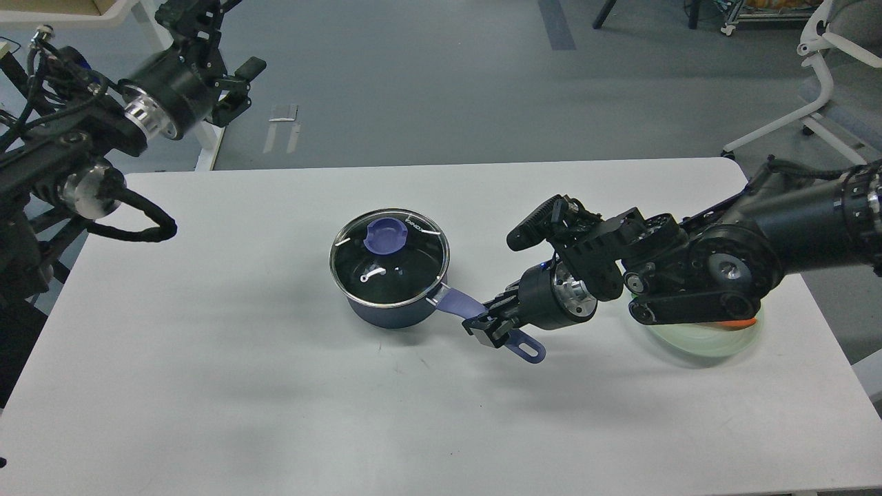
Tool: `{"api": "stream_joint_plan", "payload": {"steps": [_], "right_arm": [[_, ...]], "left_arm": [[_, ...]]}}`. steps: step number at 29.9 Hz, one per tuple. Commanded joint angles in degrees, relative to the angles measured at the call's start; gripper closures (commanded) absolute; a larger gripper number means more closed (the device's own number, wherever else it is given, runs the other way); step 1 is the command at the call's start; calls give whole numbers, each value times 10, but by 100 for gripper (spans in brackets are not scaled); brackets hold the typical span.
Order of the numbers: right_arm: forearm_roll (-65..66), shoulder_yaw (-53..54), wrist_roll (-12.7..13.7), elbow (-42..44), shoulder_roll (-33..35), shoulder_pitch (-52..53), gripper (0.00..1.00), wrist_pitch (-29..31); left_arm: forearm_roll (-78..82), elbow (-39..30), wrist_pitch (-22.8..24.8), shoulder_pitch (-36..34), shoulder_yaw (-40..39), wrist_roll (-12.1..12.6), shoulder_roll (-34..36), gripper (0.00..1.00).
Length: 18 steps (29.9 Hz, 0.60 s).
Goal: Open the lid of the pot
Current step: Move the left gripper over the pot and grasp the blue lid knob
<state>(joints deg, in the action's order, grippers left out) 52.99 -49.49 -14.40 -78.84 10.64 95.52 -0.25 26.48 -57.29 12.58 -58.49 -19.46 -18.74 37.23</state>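
Note:
A small dark navy pot (pixel 393 310) stands at the middle of the white table (pixel 207 386). Its lavender handle (pixel 460 302) points right and toward me, ending in a hole (pixel 529 351). The clear glass lid (pixel 389 256) with a metal rim lies closed on the pot, its purple-blue knob (pixel 386 236) toward the back. My right gripper (pixel 488 326) is at the handle, its fingers closed around the handle's middle. My left gripper (pixel 238 86) is raised far off at the upper left, beyond the table's back edge, its fingers spread apart and empty.
A pale green plate (pixel 703 341) lies on the table at the right, mostly under my right arm, with something orange (pixel 741 322) at its edge. A white chair frame (pixel 820 89) stands on the floor at the back right.

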Motion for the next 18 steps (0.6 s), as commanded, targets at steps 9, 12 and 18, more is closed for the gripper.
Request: {"api": "stream_joint_plan", "payload": {"steps": [9,12,18], "right_arm": [[5,0,0,9,0,-4,75,0],[5,0,0,8,1,-5,75,1],[6,0,0,16,-2,-7,75,0]], "left_arm": [[479,-100,-19,3,48,-2,-60,1],[563,-99,-40,3,73,-2,-76,1],[653,-97,-103,0,141,-2,-80,1]]}}
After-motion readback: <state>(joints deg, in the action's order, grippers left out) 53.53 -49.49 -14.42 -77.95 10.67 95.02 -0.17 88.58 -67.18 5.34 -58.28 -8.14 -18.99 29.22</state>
